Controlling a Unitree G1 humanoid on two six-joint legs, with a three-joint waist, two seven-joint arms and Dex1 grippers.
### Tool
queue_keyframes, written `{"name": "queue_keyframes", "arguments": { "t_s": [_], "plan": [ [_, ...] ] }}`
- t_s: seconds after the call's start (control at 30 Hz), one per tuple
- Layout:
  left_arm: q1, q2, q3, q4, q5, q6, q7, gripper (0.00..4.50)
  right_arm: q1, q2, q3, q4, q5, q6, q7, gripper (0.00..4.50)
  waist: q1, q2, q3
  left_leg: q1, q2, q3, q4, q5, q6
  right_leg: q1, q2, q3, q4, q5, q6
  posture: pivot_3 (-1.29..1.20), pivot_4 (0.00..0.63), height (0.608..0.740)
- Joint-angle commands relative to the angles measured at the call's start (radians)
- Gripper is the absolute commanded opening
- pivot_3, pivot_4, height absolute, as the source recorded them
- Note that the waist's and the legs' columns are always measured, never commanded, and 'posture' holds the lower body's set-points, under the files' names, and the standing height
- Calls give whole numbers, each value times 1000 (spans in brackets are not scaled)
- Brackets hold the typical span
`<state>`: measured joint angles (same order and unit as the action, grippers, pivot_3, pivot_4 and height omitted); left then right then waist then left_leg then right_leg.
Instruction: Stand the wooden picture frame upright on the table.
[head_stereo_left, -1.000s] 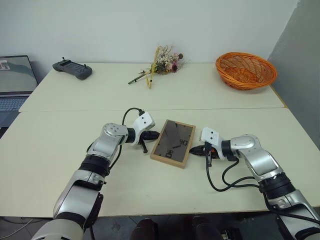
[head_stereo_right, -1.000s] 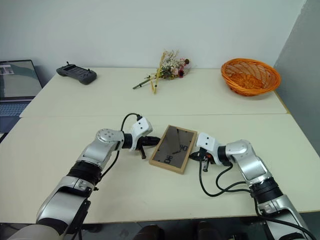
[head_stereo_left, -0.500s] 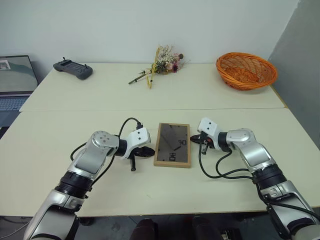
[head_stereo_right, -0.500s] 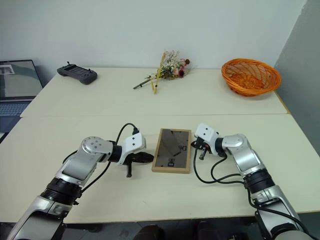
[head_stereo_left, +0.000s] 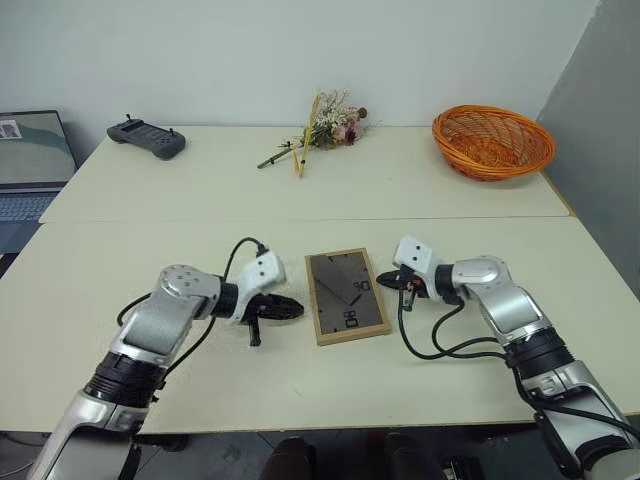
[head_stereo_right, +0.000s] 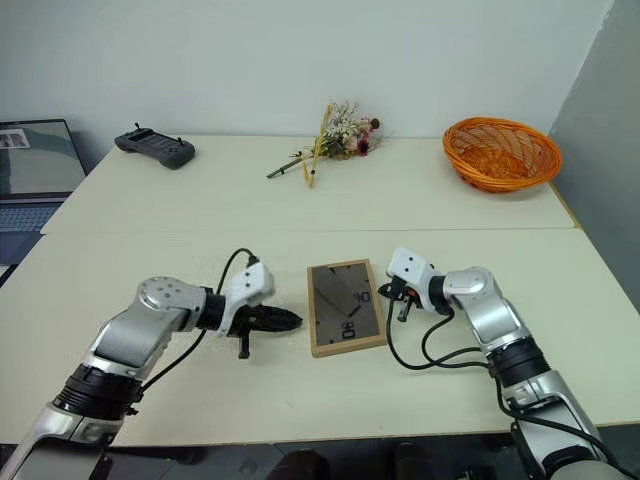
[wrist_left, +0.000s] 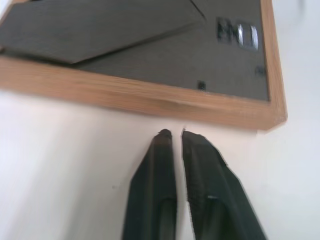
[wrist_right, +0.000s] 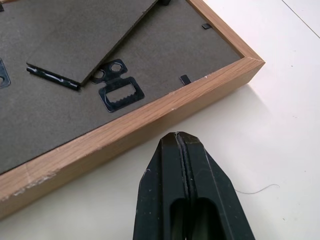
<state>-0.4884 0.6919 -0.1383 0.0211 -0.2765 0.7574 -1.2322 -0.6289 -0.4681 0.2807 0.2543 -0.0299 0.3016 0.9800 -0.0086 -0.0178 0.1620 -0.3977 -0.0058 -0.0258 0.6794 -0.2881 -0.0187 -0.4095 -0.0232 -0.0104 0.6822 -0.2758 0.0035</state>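
Frame (head_stereo_left: 347, 297) lies back-up on table (head_stereo_left: 450, 190); picture side hidden.

Wooden picture frame (head_stereo_left: 347, 296) flat, dark back up, on cream table (head_stereo_left: 150, 190)

Both arms are reaching in over the front of the scene, bent at the elbows, their wrists turning inward toward each other. The left gripper (head_stereo_left: 290, 308) is pointing to the right and slightly downward; in the left wrist view its 2 black fingers (wrist_left: 155, 190) are standing a narrow slit apart, holding nothing. The right gripper (head_stereo_left: 383, 285) is pointing forward and to the left, angled down; its 2 fingers (wrist_right: 200, 200) are pressing together, tips meeting, with nothing between them.
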Motion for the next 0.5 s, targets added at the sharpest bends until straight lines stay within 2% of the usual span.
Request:
{"name": "queue_keyframes", "arguments": {
  "t_s": [0.03,0.17,0.33,0.5],
  "plan": [
    [-40,17,50,19,-149,251,-42,1451,-15,-4,1,32,-27,-102,-30,0,-1,0,0,0,0,0,0,0,0,0,0,0,0,0,0,0,150,740],
    [-46,61,42,59,-234,409,-77,2380,-29,6,6,81,-52,-166,-53,0,-16,0,0,0,0,0,0,0,0,0,0,0,0,0,0,0,150,740],
    [-126,-35,166,274,-304,638,44,3367,-20,25,15,85,-57,-183,-61,0,-18,0,0,0,0,-1,0,0,0,0,0,-1,1,0,0,0,150,740],
    [-90,-109,208,333,-295,636,162,4468,5,56,20,51,-53,-163,-65,0,-24,0,-1,1,0,-1,0,2,-3,0,0,1,0,0,0,0,150,740]
  ]
}}
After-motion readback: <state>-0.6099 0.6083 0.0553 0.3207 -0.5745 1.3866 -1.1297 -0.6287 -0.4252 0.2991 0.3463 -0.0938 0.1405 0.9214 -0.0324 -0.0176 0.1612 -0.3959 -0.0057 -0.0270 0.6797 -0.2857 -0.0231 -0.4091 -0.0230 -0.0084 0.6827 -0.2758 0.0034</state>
